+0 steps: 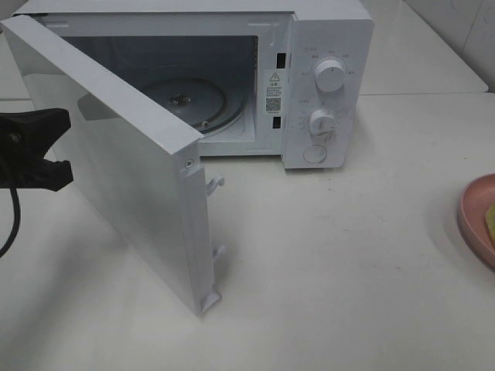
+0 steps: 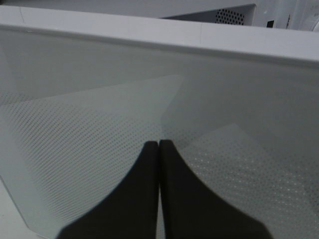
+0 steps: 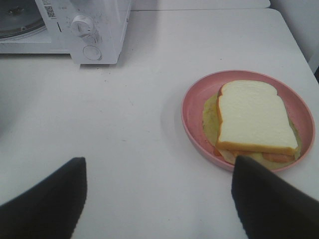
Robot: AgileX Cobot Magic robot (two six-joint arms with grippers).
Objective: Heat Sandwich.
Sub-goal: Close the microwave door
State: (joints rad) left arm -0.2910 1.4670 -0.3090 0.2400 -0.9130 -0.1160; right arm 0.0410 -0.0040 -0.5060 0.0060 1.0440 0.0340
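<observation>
The sandwich [image 3: 254, 117], white bread over a pale yellow-green layer and orange filling, lies on a round pink plate [image 3: 192, 102]. In the right wrist view my right gripper [image 3: 158, 160] hangs open above the table just short of the plate, nothing between its fingers. The white microwave [image 1: 325, 46] stands at the back with its door [image 1: 116, 162] swung wide open and a glass turntable [image 1: 189, 97] inside. My left gripper [image 2: 158, 145] is shut and empty, its tips close to the door's dotted outer face. Its black arm [image 1: 31, 131] shows at the far left in front of the door.
In the high view the pink plate [image 1: 478, 220] sits at the table's right edge, partly cut off. Two knobs and a round button [image 1: 317, 154] are on the microwave's right panel. Bare white table [image 1: 332, 278] spreads between the open door and the plate.
</observation>
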